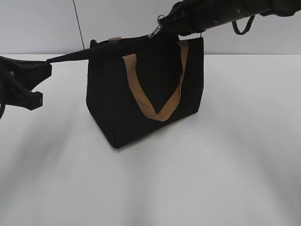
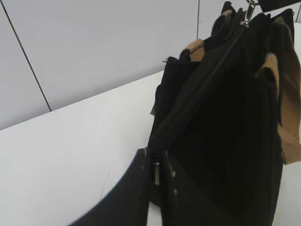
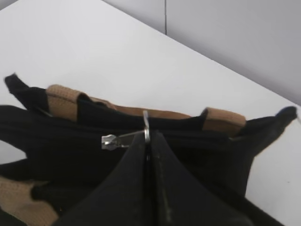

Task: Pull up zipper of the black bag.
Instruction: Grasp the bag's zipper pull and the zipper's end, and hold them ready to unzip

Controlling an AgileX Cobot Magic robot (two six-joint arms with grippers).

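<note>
A white table point(image 1: 235, 179) fills the lower two thirds of the exterior view, with a pale wall point(image 1: 42, 23) behind it, and the black bag point(image 1: 117, 113) stands upright just left of the frame's middle, its tan strap handle point(image 1: 155, 110) hanging in a V down the near face. From the far left edge of that view the left gripper point(image 1: 49, 60) reaches in; its jaws are closed tight on a drawn-out black tail of fabric at the bag's left end, which is stretched in a taut line toward the upper middle of the frame. The left wrist view, at its lower middle, shows the same pinch, with the two fingers point(image 2: 136, 188) pressed together on the end of the zipper point(image 2: 197, 92), whose teeth run away diagonally toward the upper right. The right gripper point(image 1: 162, 28) comes in from the upper right corner of the exterior view and sits at the bag's top edge; in the right wrist view its fingers meet with no gap at the frame's centre, clamped on the ring of the small silver pull tab point(image 3: 113, 140). That tab lies a little right of the middle of the top edge in the exterior view, and the line between the two grippers looks joined, so the closing appears more than half complete. I judge a stretch toward the bag's right end remains, though how much is open past the slider is hidden by the fingers.
</note>
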